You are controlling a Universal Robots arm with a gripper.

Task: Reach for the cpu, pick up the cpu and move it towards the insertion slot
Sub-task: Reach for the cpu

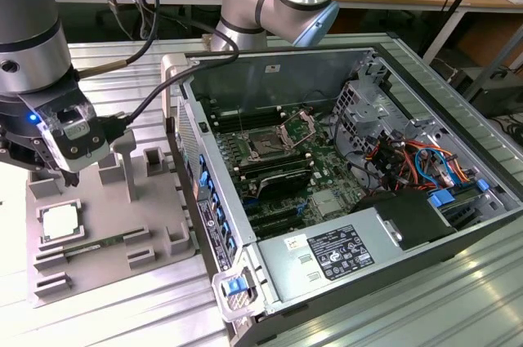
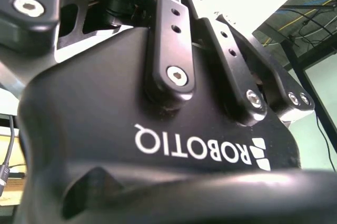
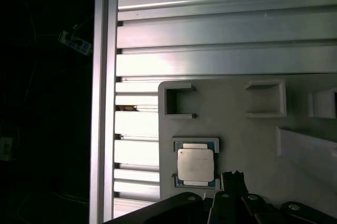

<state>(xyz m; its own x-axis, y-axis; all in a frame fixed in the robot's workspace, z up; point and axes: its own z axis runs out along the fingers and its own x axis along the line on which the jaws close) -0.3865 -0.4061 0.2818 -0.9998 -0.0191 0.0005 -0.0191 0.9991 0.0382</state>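
One slatted metal bench carries one open computer case and, to the exterior view's left of it, one gray holder. The single tool hangs over the holder, carrying nothing (shut). One socket, dark inside a shiny frame, sits in the case. One chip, flat and square with a pale silver top and darker rim, lies in the holder's pocket, near the tool and apart from it.
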